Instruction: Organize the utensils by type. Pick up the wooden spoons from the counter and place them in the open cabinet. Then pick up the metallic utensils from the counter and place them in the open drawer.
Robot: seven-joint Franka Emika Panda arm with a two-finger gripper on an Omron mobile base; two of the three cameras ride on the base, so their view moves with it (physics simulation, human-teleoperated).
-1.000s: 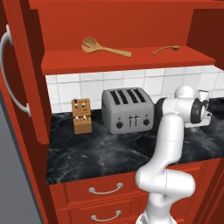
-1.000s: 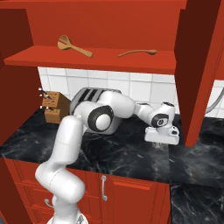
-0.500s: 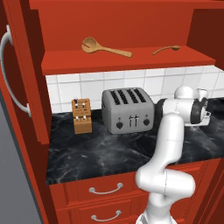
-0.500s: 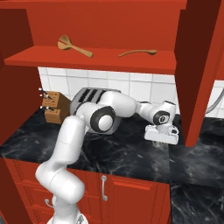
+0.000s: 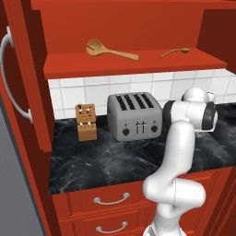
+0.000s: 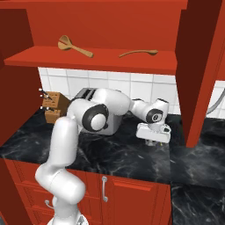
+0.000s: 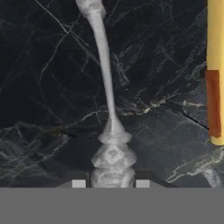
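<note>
The silver-grey metal spoon [image 7: 108,87] lies flat on the black, white-veined counter [image 7: 43,87], seen in the hand view as a slim pale handle running from a small rounded end at the top to a knobbed, ornate section at the bottom. That ornate section sits between the 2 dark fingertips of the end effector [image 7: 110,183], which stand narrowly apart, 1 on each side of it (whether they actually press on it I cannot tell). Beside the spoon, at the edge of that view, lies a yellow bar with a red-brown band [image 7: 214,74], apart from the spoon.

In the right base view the end effector [image 6: 151,141] points down at the counter [image 6: 132,154], to the right of the silver 4-slot toaster [image 5: 134,115]. A wooden knife block [image 5: 86,121] stands left of the toaster. Above the toaster, the 2 tan wooden spoons [image 5: 109,50] [image 5: 175,51] lie on the red shelf [image 5: 133,63] of the open cabinet, well apart from each other.
</note>
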